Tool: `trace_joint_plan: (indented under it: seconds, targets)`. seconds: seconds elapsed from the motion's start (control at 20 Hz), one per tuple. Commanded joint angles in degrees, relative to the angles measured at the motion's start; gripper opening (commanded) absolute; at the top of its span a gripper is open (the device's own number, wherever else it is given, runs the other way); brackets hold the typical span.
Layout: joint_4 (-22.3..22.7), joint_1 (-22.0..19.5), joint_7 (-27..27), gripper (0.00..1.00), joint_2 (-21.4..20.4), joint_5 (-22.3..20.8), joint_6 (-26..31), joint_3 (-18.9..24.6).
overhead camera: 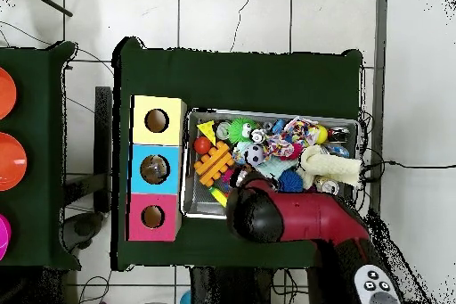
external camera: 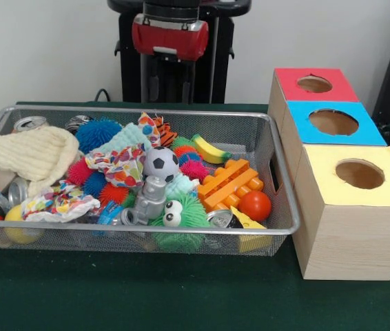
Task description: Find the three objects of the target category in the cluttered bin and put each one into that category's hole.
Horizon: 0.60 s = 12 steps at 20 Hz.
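1. A silver wire-mesh bin point(external camera: 278, 181) sits on the dark green desk point(external camera: 147, 296), packed with toys, cloths and cans.
2. Just right of the bin in the front view stands a pale wooden box point(external camera: 350, 238) with three round holes in a row: the yellow-topped hole point(external camera: 359, 174) nearest, the blue-topped hole point(external camera: 333, 122) in the middle, the red-topped hole point(external camera: 314, 84) farthest.
3. Near the bin's right end lie an orange plastic building brick point(external camera: 231, 183), a red ball point(external camera: 255, 205) touching its near side, and a yellow wedge-shaped block point(external camera: 247, 221) against the near wall.
4. A yellow toy banana point(external camera: 210, 150) lies toward the far wall, just beyond the orange brick.
5. In the middle, a small black-and-white football point(external camera: 160, 163) rests above a grey toy robot figure point(external camera: 151, 200); a green spiky ball with googly eyes point(external camera: 181, 217) sits just beside the figure on the near side.
6. A cream knitted cloth point(external camera: 26, 155) covers the left end, with a polka-dot patterned cloth point(external camera: 122, 165) between it and the football; blue and pink spiky balls lie around them.
7. Silver drink cans point(external camera: 29, 123) show at the far left corner.
8. The red and black arm point(overhead camera: 303, 216) reaches over the bin's edge in the overhead view; the pincer is hidden beneath it, so I cannot tell whether it is open or closed.
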Motion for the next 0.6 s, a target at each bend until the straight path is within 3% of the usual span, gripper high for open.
trace_joint_plan:
  seconds: [0.05, 0.35, 0.6]
  targets:
    - [6.76, -9.14, -12.10, 1.00, -0.88, -3.49, -0.71, 12.72]
    - [7.92, -16.52, -15.94, 1.00, -4.60, -2.82, 4.84, 20.19]
    - [6.28, -19.19, -17.96, 1.00, -7.47, -0.82, 11.21, 24.39]
